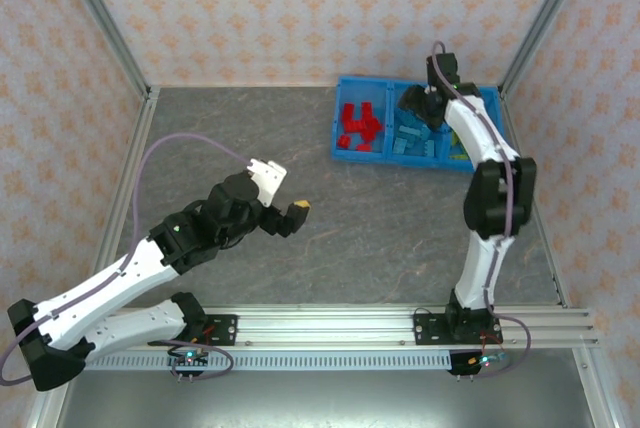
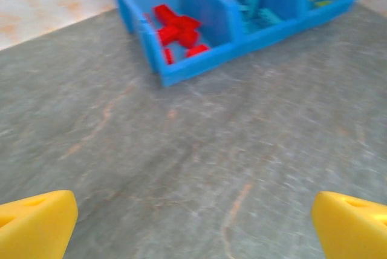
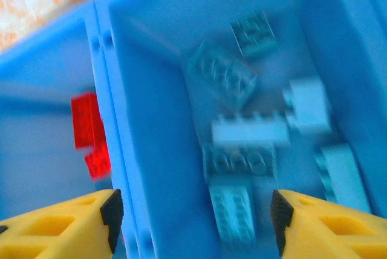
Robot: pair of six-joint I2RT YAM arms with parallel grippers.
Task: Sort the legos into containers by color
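The blue bin (image 1: 385, 160) with three containers side by side stands at the back right. Red legos (image 1: 360, 126) fill its left compartment, light blue legos (image 1: 412, 136) the middle one, and lime green ones (image 1: 458, 151) peek out on the right behind the arm. My right gripper (image 1: 420, 103) hangs over the middle compartment. Its jaws (image 3: 193, 216) are open, with nothing between them and several light blue legos (image 3: 242, 162) lying below. My left gripper (image 1: 285, 193) hovers wide open over bare table (image 2: 193, 222), well short of the bin (image 2: 193, 68).
A divider wall (image 3: 115, 126) separates the red legos (image 3: 87, 132) from the light blue ones. Patterned walls and metal frame posts enclose the grey table (image 1: 250, 138). The arms' base rail (image 1: 330, 328) runs along the near edge.
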